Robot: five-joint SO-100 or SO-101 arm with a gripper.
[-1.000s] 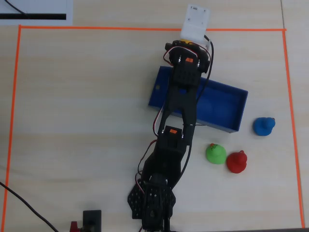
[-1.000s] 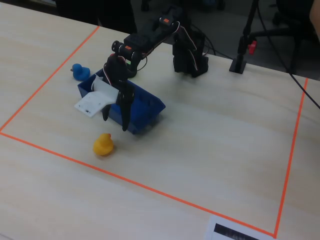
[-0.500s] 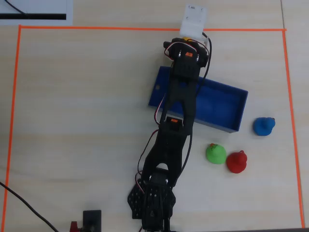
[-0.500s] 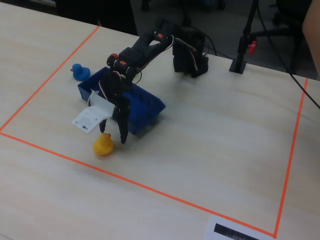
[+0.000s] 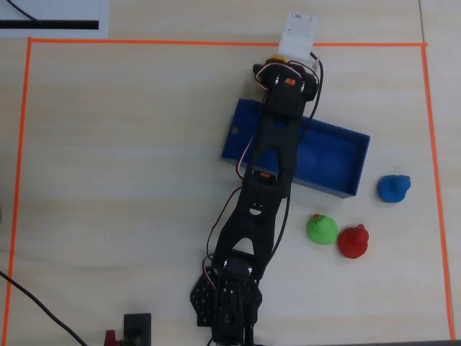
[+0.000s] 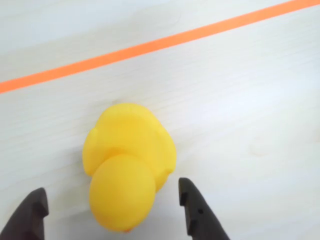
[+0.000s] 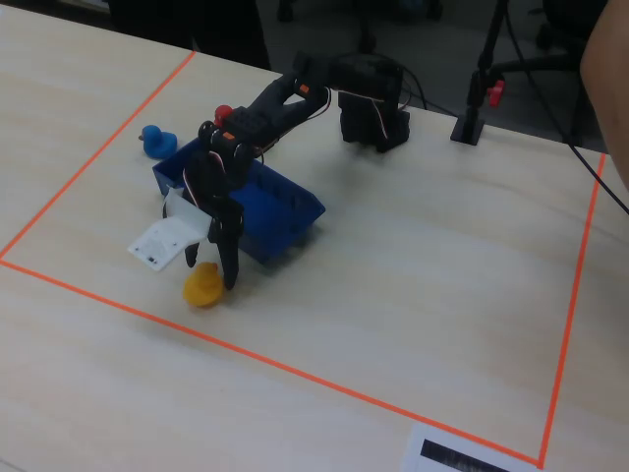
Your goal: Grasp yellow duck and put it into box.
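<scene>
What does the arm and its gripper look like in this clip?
The arm is black, with small orange labels on its joints and thin red, white and black cables looping alongside. A white plastic camera mount sits at the wrist. The gripper has two dark pointed fingers.

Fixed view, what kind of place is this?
Probably a lab or office workbench: pale wood-grain table marked with an orange tape rectangle, small black robot arm, and office chair bases behind.

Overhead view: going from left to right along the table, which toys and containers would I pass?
Blue box → green duck → red duck → blue duck. The yellow duck is almost entirely hidden under the arm here, so I leave it out.
</scene>
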